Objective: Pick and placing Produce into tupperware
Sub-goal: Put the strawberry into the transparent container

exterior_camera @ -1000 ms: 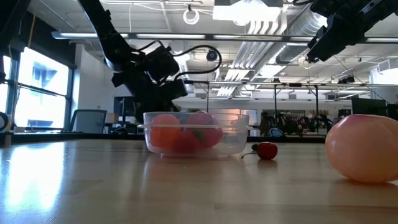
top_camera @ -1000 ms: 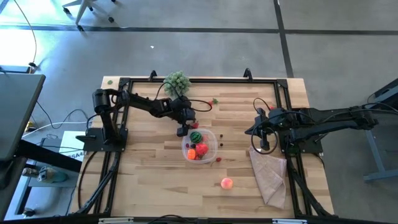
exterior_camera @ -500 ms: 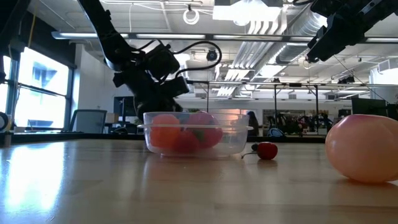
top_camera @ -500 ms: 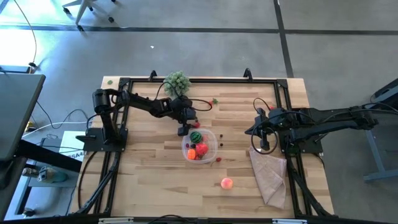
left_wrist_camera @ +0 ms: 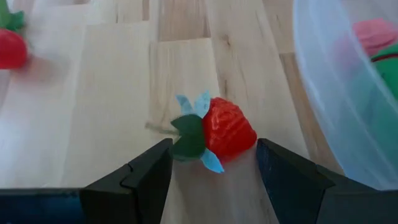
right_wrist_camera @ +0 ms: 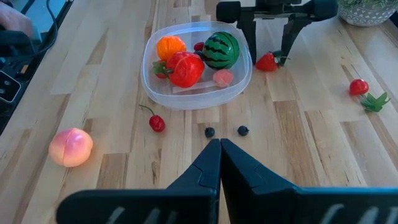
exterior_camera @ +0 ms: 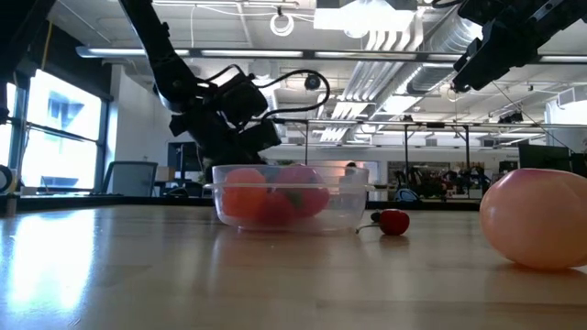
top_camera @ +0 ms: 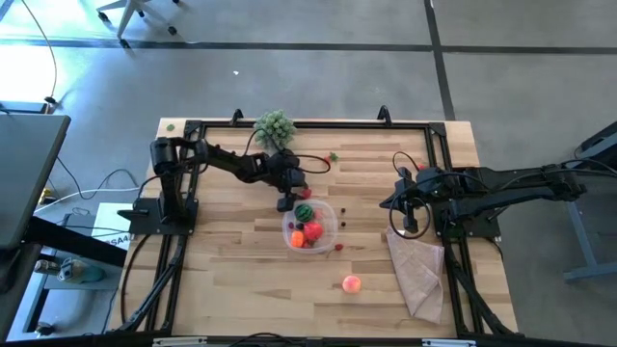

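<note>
A red strawberry (left_wrist_camera: 227,132) with green leaves lies on the wooden table just beside the clear round tupperware (right_wrist_camera: 196,62). My left gripper (left_wrist_camera: 214,148) slants down over it, open, one finger on each side of the berry; no touch shows. The tupperware holds a small watermelon (right_wrist_camera: 221,48), an orange piece (right_wrist_camera: 170,46), a red piece (right_wrist_camera: 185,70) and a pink one. Loose on the table lie a peach (right_wrist_camera: 71,147), a cherry (right_wrist_camera: 155,122), two dark berries (right_wrist_camera: 209,132) and a red tomato (right_wrist_camera: 359,87). My right gripper (right_wrist_camera: 219,146) hangs shut above the table's right side.
A bushy grey-green plant clump (top_camera: 275,127) stands at the far edge behind my left arm. A tan cloth (top_camera: 416,270) lies at the near right, below my right arm. A black frame (top_camera: 308,123) runs around the table. Bare wood lies at the near left.
</note>
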Controlling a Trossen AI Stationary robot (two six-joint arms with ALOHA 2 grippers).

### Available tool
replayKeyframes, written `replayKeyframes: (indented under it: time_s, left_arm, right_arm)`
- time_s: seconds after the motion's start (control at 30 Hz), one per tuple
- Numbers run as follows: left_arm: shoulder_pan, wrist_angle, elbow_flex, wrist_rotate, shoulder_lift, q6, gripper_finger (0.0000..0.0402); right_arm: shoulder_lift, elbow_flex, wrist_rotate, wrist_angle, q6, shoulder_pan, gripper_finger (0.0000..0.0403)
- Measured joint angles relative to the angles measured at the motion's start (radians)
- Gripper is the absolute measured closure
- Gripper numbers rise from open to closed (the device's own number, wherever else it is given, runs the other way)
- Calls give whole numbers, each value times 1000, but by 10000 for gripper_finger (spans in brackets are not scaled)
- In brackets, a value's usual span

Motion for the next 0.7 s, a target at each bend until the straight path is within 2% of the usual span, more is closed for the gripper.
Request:
replayKeyframes:
  time_s: [0.7]
  left_arm:
    - [0, -1, 29, -3, 13, -16, 181]
  right_arm:
    - [0, 0, 0, 0, 0, 0, 403]
